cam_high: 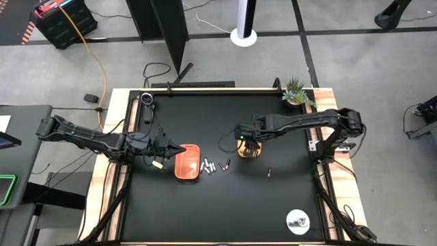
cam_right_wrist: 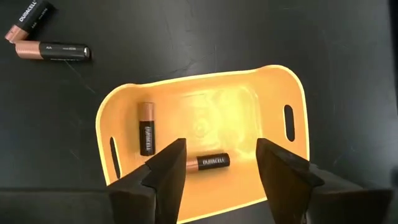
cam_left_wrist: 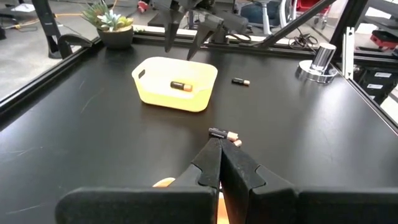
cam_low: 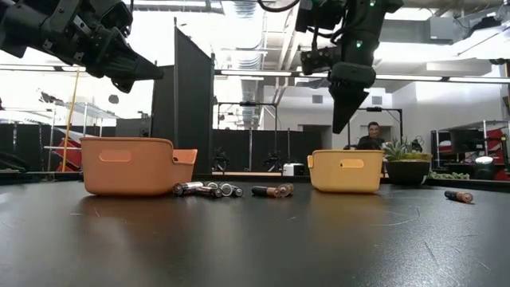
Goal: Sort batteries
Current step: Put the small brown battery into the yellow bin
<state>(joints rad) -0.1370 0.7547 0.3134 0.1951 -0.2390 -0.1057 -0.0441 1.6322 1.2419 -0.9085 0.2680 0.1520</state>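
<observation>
Right wrist view: my right gripper [cam_right_wrist: 221, 168] hangs over the yellow tray [cam_right_wrist: 273, 93], jaws spread, nothing pinched.
I count two dark copper-ended batteries [cam_right_wrist: 147, 128] lying loose on the tray floor, apart from each other, and two more [cam_right_wrist: 53, 51] on the bare table [cam_high: 225, 205] just outside the tray, ends nearly touching. High view puts the yellow tray near the table's middle, toward the far edge, with the orange tray [cam_high: 187, 161] nearer the left edge. A cluster of silvery batteries [cam_high: 208, 165] sits just beside the orange tray, between the two trays, and one dark battery [cam_high: 269, 172] lies alone nearer the right edge. My left gripper [cam_left_wrist: 219, 155] waits above the orange tray, jaws pressed together, empty.
</observation>
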